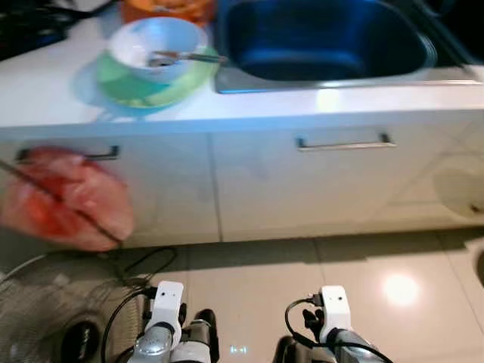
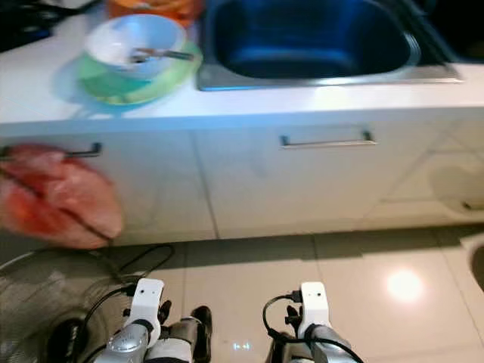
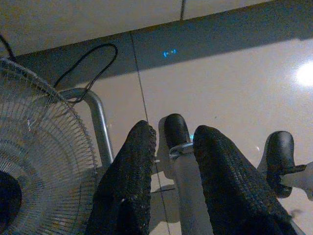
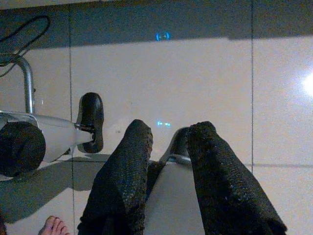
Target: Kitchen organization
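A white kitchen counter carries a green plate with a white bowl on it, beside a sunken steel sink. Below, the glossy beige tiled floor bears a wire-grilled fan and a black cable.

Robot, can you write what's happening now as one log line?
left gripper: well above floor, fingers apart, empty | right gripper: same | bowl: on green plate beside sink | fan: on floor
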Tool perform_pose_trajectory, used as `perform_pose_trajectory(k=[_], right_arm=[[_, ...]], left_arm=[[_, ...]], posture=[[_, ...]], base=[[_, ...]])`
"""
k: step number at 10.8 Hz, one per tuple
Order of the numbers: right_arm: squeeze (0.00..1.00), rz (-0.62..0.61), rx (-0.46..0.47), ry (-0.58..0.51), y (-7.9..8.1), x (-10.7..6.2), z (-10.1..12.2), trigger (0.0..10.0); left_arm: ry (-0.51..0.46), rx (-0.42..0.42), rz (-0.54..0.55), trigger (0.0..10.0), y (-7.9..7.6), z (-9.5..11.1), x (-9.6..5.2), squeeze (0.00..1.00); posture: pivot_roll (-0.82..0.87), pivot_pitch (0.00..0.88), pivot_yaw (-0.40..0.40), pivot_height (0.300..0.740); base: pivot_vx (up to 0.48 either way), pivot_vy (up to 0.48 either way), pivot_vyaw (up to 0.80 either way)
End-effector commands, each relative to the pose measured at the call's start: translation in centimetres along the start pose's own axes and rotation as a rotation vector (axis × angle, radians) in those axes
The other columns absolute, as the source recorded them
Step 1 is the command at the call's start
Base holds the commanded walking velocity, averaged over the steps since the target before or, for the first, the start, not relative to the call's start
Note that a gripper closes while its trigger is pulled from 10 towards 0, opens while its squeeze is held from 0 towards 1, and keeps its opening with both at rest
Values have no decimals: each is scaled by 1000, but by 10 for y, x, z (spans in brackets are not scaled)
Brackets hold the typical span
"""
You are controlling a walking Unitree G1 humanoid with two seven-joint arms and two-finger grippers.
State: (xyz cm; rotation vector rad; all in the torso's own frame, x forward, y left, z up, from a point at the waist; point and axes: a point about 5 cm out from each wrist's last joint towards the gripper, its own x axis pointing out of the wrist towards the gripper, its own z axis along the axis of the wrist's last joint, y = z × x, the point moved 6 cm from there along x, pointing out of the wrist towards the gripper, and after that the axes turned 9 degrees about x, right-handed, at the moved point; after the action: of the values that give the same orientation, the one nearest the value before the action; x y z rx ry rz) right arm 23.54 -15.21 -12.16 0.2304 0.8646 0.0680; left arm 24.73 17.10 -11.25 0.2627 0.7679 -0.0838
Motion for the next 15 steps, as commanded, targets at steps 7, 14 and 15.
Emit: perform_pose_trajectory(k=[7,14,15], right_arm=[[0,-19,13,15,-3,-2,-7,10000],[0,-21,8,21,-3,-2,-9,10000],[0,-20,10,21,-3,-2,-9,10000]], left_arm=[[39,-3,8,10000,1,-12,-3,0],[41,-5,3,10000,0,-12,-2,0],[40,-6,2,10000,0,-11,-2,0]], posture=[[162,214,-3,740],[160,215,-1,740],[160,216,0,740]], base=[[0,0,0],[0,0,256],[0,0,0]])
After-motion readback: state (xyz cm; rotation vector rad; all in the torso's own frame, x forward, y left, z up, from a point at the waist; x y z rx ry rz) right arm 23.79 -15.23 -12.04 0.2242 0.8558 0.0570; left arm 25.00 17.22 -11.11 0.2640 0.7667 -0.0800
